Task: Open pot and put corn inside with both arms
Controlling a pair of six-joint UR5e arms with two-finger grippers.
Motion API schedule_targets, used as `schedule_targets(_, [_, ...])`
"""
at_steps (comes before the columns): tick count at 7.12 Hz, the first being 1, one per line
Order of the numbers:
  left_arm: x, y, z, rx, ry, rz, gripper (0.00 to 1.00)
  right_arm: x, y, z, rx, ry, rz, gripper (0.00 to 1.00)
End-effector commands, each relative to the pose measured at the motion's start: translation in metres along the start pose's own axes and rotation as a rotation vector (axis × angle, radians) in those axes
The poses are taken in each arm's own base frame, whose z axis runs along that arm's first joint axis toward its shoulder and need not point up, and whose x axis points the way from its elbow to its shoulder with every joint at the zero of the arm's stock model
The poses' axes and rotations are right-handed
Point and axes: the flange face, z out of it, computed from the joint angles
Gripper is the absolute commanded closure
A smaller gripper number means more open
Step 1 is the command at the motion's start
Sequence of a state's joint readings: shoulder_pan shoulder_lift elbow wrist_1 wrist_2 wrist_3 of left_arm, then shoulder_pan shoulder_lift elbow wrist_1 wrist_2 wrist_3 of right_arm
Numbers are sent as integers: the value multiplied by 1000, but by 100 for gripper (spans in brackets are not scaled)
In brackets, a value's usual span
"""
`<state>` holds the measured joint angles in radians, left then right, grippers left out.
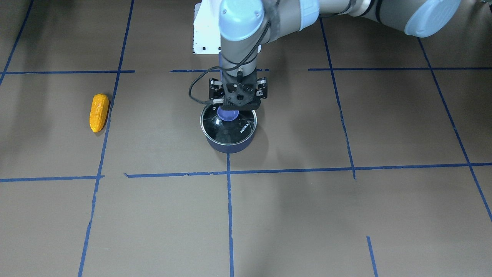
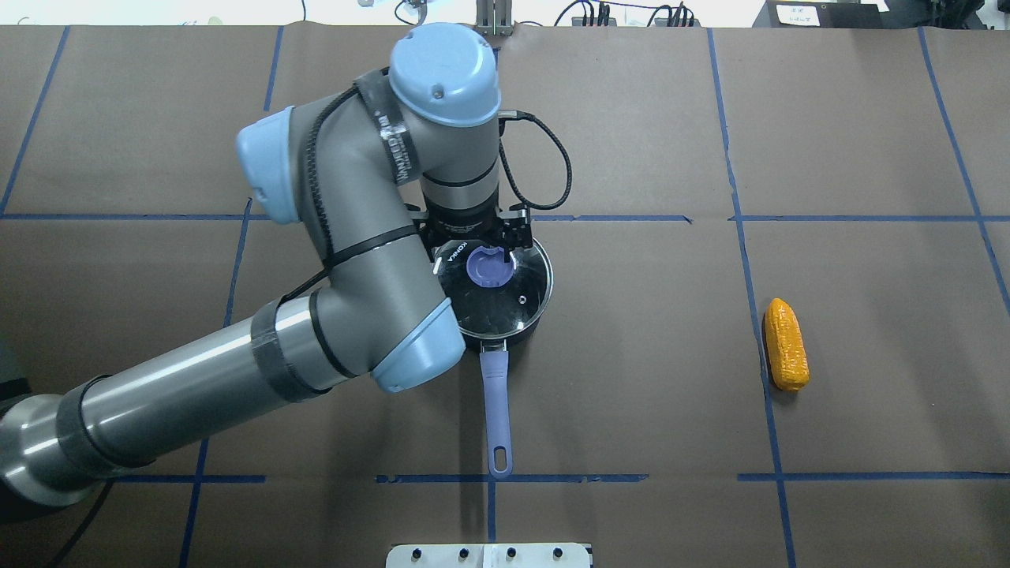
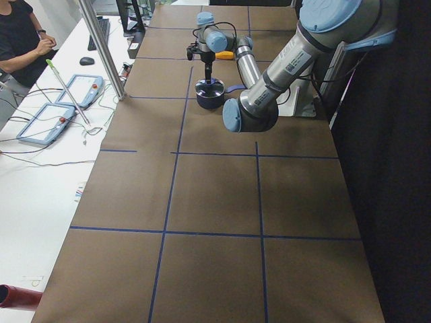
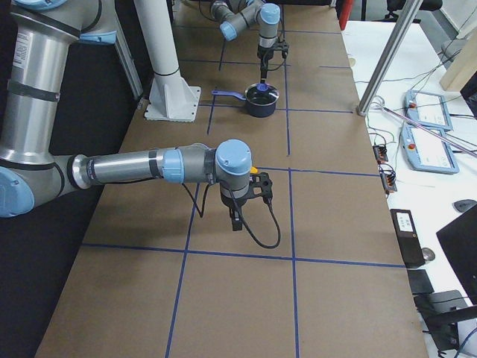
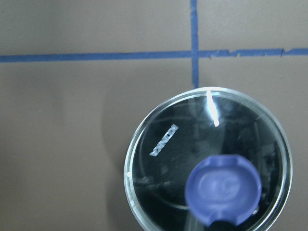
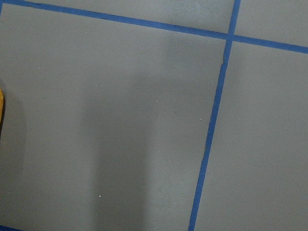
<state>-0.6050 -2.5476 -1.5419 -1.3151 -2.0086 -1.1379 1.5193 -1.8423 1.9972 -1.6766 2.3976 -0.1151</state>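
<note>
The navy pot (image 1: pixel 229 145) stands mid-table with its glass lid (image 1: pixel 230 130) on it and its purple-blue handle (image 2: pixel 497 410) pointing toward the robot base. My left gripper (image 1: pixel 235 109) hangs straight down over the lid's purple-blue knob (image 2: pixel 488 268), and it looks open, one finger beside the knob's edge. The left wrist view shows the lid (image 5: pixel 168 159) and the knob (image 5: pixel 224 190) close below. The corn (image 2: pixel 787 345) lies alone on the table's right half. My right gripper (image 4: pixel 235 221) hovers near the corn (image 4: pixel 256 171); I cannot tell whether it is open or shut.
Blue tape lines (image 1: pixel 228 200) mark a grid on the brown table. The white base plate (image 2: pixel 489 554) sits at the robot's edge. A metal post (image 3: pixel 101 47), teach pendants (image 3: pixel 60 101) and a seated person (image 3: pixel 20 33) are beyond the far side.
</note>
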Motion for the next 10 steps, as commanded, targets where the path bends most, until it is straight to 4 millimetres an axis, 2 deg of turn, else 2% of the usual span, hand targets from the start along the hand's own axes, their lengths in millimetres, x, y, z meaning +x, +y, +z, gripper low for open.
schedule_targets(1, [11,-6,11,-13,-19,-30,0,-1,0,1,-3,-1,-1,0])
schedule_targets(4, [15,-15,31,-2,7,-43,0,-2,-1,2,-6,-1,-4,0])
schedule_targets(7, [14,-9,42,-15,-4,-41,3,-2,-1,3,-7,-1,-5,0])
schedule_targets(8, [14,-8,42,-16,-3,-53,18,-3,-1,3,-8,-2,-6,0])
schedule_targets(10, [17,-5,43,-19,-2,-56,66,-3,-1,4,-9,-2,-7,0])
